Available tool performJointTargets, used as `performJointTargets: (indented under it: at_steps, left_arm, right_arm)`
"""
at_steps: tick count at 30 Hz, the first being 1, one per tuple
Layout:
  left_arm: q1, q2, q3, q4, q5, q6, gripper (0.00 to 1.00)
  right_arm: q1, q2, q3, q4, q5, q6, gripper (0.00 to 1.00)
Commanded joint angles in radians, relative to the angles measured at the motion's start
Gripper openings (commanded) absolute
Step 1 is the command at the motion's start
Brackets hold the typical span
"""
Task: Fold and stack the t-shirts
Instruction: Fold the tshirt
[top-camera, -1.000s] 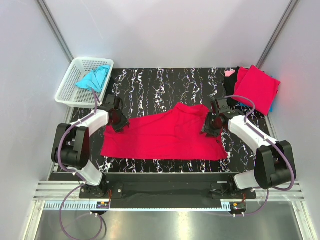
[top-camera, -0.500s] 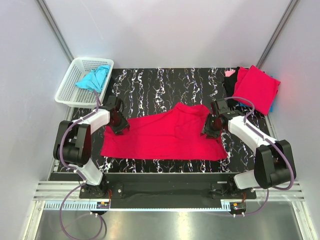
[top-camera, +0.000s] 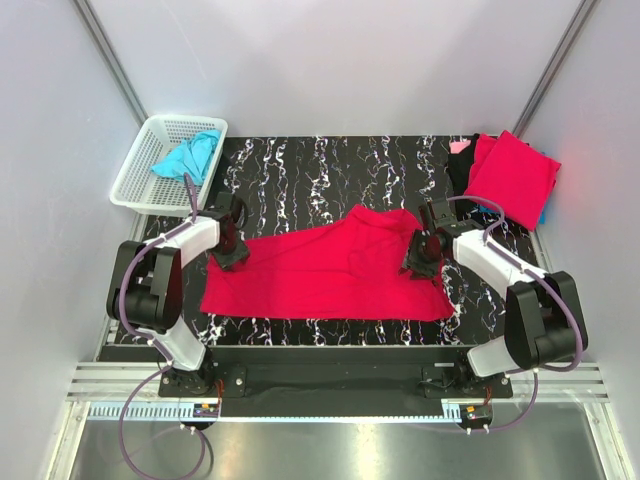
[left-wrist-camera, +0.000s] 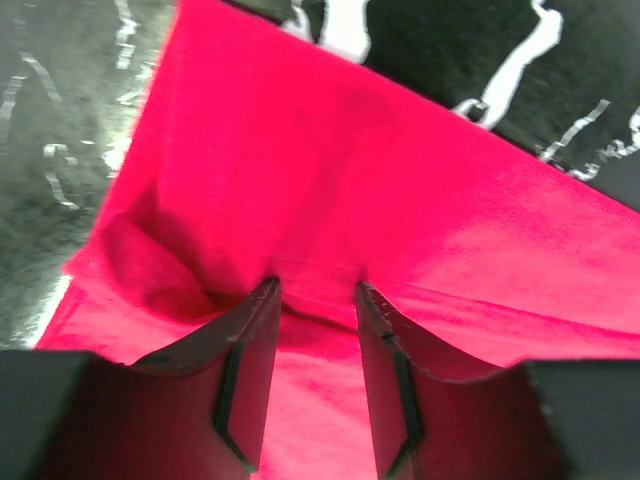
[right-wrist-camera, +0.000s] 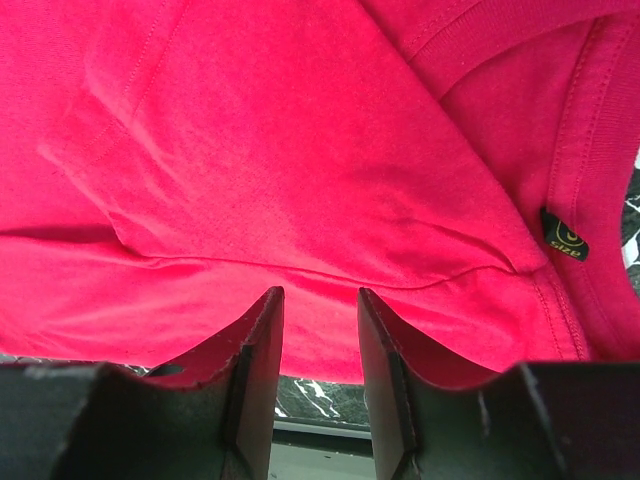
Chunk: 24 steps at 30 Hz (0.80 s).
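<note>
- The crimson red cloth t-shirt (top-camera: 330, 270) lies spread on the black white-veined desk (top-camera: 330, 165), between the two pincers.
- Left pincer (left-wrist-camera: 318, 290): jaws part open, tips down on the shirt's edge, a low crease between them, nothing clamped.
- Right pincer (right-wrist-camera: 320, 295): jaws part open, hovering over the shirt's cloth near its collar, nothing clamped.

The left arm (top-camera: 185, 240) and right arm (top-camera: 490, 255) combine white link shells with black joint housings. A grey-purple cable (top-camera: 191, 195) loops along each arm. The left gripper (left-wrist-camera: 316, 288) and right gripper (right-wrist-camera: 318, 294) each carry two flat, black, bevelled fingers (left-wrist-camera: 250, 370). The black bases (top-camera: 185, 378) sit at the near edge of the table (top-camera: 330, 170).
</note>
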Motion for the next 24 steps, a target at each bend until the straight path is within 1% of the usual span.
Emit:
performJointTargets:
  at_steps: [1, 2, 3, 4, 10, 15, 16, 17, 18, 19, 21, 22, 24]
  left_arm:
    - [0.005, -0.015, 0.054, -0.013, -0.092, -0.003, 0.39]
    - [0.005, -0.006, 0.060, -0.011, -0.091, 0.001, 0.26]
    - [0.005, 0.014, 0.066, -0.011, -0.088, 0.004, 0.11]
    - [0.005, 0.023, 0.081, -0.013, -0.088, 0.004, 0.00]
    - [0.005, 0.078, 0.115, -0.008, -0.079, 0.001, 0.00]
    - [0.003, 0.078, 0.121, -0.007, -0.053, 0.018, 0.00]
    - [0.003, 0.075, 0.118, -0.008, -0.045, 0.018, 0.02]
    - [0.003, 0.068, 0.115, -0.010, -0.037, 0.017, 0.09]
    - [0.003, 0.063, 0.107, -0.010, -0.037, 0.017, 0.23]
    - [0.003, 0.060, 0.103, -0.010, -0.036, 0.015, 0.27]
    - [0.003, 0.051, 0.097, -0.011, -0.034, 0.015, 0.32]
    - [0.003, 0.048, 0.092, -0.013, -0.030, 0.015, 0.38]
    - [0.003, 0.040, 0.084, -0.013, -0.030, 0.017, 0.40]
  right_arm:
    - [0.004, 0.013, 0.004, 0.021, -0.018, -0.014, 0.42]
    - [0.004, 0.015, 0.004, 0.021, -0.018, -0.014, 0.42]
    - [0.004, 0.018, 0.004, 0.021, -0.018, -0.014, 0.42]
    - [0.004, 0.018, 0.004, 0.020, -0.019, -0.017, 0.42]
    - [0.004, 0.024, 0.002, 0.021, -0.019, -0.026, 0.42]
    - [0.006, 0.039, 0.005, 0.023, -0.025, -0.028, 0.42]
    - [0.004, 0.041, 0.007, 0.024, -0.025, -0.026, 0.42]
    - [0.004, 0.044, 0.007, 0.024, -0.027, -0.025, 0.42]
    - [0.006, 0.044, 0.007, 0.028, -0.030, -0.026, 0.42]
    - [0.004, 0.044, 0.008, 0.028, -0.033, -0.025, 0.42]
    - [0.006, 0.047, 0.005, 0.031, -0.035, -0.025, 0.42]
    - [0.004, 0.045, 0.002, 0.032, -0.035, -0.023, 0.42]
    - [0.004, 0.044, -0.004, 0.034, -0.035, -0.022, 0.42]
